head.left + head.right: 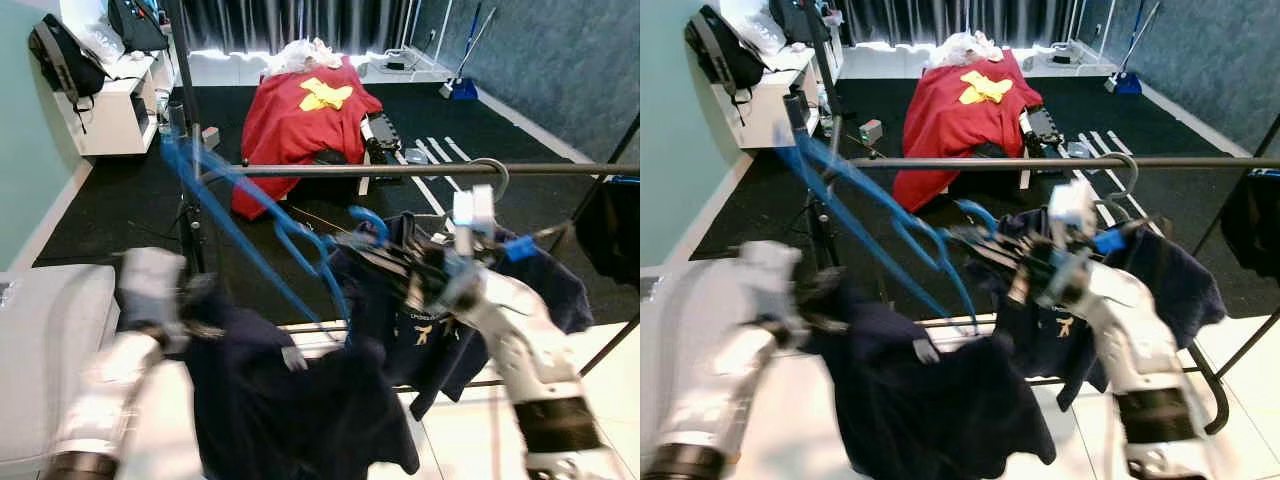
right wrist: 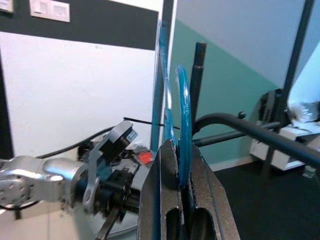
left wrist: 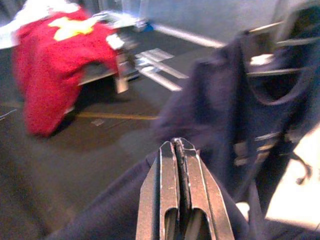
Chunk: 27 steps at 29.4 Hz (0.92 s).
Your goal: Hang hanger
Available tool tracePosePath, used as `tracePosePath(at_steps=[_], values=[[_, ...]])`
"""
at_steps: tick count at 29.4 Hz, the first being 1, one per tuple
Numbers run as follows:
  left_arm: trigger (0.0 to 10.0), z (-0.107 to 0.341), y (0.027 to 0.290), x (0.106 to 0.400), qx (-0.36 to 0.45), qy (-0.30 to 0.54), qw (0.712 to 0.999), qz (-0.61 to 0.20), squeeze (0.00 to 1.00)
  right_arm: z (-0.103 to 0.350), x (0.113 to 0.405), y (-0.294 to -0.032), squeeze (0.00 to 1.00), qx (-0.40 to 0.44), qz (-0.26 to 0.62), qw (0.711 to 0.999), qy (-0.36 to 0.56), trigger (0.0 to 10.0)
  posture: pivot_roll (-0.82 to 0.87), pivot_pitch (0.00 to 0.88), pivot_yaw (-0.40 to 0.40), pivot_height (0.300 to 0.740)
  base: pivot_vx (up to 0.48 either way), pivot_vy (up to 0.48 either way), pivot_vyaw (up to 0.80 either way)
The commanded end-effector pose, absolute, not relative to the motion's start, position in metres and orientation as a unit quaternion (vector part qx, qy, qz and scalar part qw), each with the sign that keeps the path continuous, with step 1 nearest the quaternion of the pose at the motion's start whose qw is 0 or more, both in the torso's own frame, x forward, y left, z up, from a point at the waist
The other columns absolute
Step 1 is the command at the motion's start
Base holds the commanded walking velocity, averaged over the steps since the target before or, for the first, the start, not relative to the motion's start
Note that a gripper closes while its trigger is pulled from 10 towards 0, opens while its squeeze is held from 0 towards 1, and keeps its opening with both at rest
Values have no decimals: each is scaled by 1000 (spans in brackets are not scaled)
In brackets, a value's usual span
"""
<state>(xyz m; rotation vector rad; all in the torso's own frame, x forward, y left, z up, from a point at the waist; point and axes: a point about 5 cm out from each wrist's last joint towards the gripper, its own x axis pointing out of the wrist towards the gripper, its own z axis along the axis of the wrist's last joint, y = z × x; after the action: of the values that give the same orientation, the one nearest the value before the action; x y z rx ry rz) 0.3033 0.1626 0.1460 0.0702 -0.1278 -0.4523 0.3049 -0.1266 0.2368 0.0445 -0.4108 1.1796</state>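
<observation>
No words can be read. The right gripper (image 2: 182, 165) pinches the blue hanger (image 1: 250, 225); the left gripper (image 3: 179, 150) pinches the dark shirt (image 3: 235, 125).

The clothes rail (image 1: 420, 169) runs across in front of the robot, from its left to its right. A hanger (image 1: 270, 225) slants below the rail's left end, its hook toward the right gripper (image 1: 360, 240). A garment on a hanger (image 1: 545, 275) hangs from the rail behind the right arm. A second garment (image 1: 290, 400) droops below, between the arms, touching the left gripper (image 1: 195, 295). Behind the rail, a draped cloth (image 1: 300, 125) lies over a piece of furniture. A shelf unit (image 1: 110, 110) stands at the far left.
</observation>
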Motion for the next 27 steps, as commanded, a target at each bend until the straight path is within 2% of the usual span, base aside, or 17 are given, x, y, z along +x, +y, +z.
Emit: tracePosePath(at_steps=[1,3,6,7,12,13,16,17,18,19,20,21,23,24,26,27], values=[[0,160,157,305,27,-90,968,-232,0,237,308,-125,0,28,540,817,-200,0,98,39,-26,740,0,0,0],[0,162,149,304,23,-93,965,-244,0,245,311,-117,0,36,530,817,-223,0,100,40,-26,740,0,0,0],[0,156,149,301,24,-86,967,-239,0,253,315,-115,0,43,512,822,-246,0,102,41,-26,740,0,0,0],[0,146,157,299,32,-68,973,-219,0,263,318,-117,0,49,491,828,-267,0,102,41,-26,740,0,0,0],[0,140,164,296,43,-57,976,-208,0,267,320,-119,0,48,478,833,-274,0,101,43,-28,740,0,0,0],[0,132,174,293,48,-39,980,-190,0,265,321,-119,0,28,476,840,-258,0,101,43,-28,740,0,0,0],[0,132,174,293,48,-39,980,-190,0,265,321,-119,0,28,476,840,-258,0,101,43,-28,740,0,0,0],[0,122,187,289,56,-17,984,-169,0,251,318,-120,0,-26,488,846,-215,0,101,47,-30,740,0,0,0],[0,122,187,289,56,-17,984,-169,0,251,318,-120,0,-26,488,846,-215,0,101,47,-30,740,0,0,0],[0,110,200,282,63,11,986,-152,0,233,317,-124,0,-80,486,856,-156,0,102,51,-28,740,0,0,0],[0,110,200,282,63,11,986,-152,0,233,317,-124,0,-80,486,856,-156,0,102,51,-28,740,0,0,0],[0,99,209,273,65,36,987,-143,0,217,313,-130,0,-118,488,859,-96,0,102,51,-28,740,0,0,0],[0,99,209,273,65,36,987,-143,0,217,313,-130,0,-118,488,859,-96,0,102,51,-28,740,0,0,0],[0,93,213,268,64,50,987,-140,0,205,310,-137,0,-144,490,859,-46,0,99,51,-22,740,0,0,0],[0,93,213,268,64,50,987,-140,0,205,310,-137,0,-144,490,859,-46,0,99,51,-22,740,0,0,0],[0,91,215,265,62,56,987,-139,0,198,307,-141,0,-154,495,855,-12,0,100,49,-22,740,0,0,0]])
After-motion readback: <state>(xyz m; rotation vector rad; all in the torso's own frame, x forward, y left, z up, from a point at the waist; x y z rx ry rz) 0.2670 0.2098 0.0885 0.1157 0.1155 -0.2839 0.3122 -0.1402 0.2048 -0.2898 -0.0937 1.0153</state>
